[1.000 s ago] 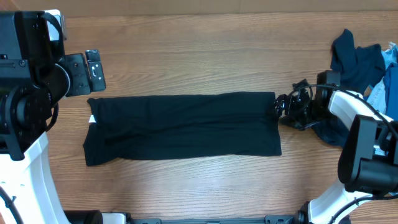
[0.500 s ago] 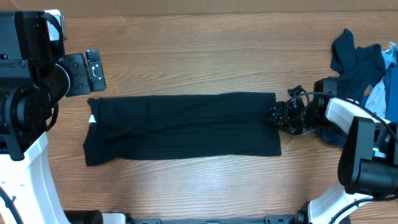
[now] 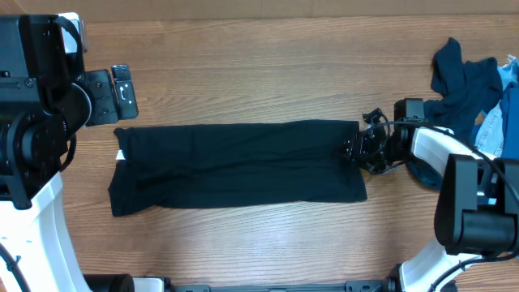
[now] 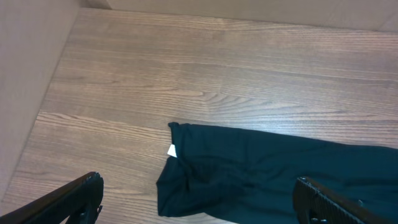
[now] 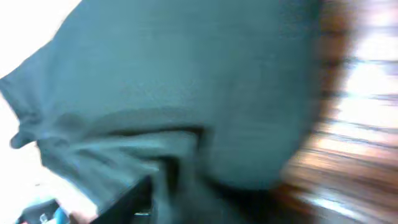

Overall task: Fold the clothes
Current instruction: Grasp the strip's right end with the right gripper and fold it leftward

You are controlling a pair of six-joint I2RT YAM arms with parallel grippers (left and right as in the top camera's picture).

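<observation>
1. Taking the right end of the shirt [image 3: 243,162] looks like the step in hand. It lies as a long dark band across the table [image 3: 243,65], and your right gripper [image 3: 357,150] sits at its right edge, toward the far corner.
2. Get every layer of that edge between the fingers before you lift. A bite on the top layer alone would probably let the band open out.
3. Carry the end low and straight toward the left, so the long edges stay in line.
4. Your left gripper [image 4: 199,190] hangs over the left end with its jaws spread fully and nothing between them. It could pin the cloth near the tag [image 4: 172,150].
5. You cannot tell whether the right jaws have hold of the cloth. From above they are lost against the dark fabric, and the right wrist view is a blur of cloth.
6. The blue garment [image 3: 462,77] and denim [image 3: 507,97] at the right are cut off by the frame.
</observation>
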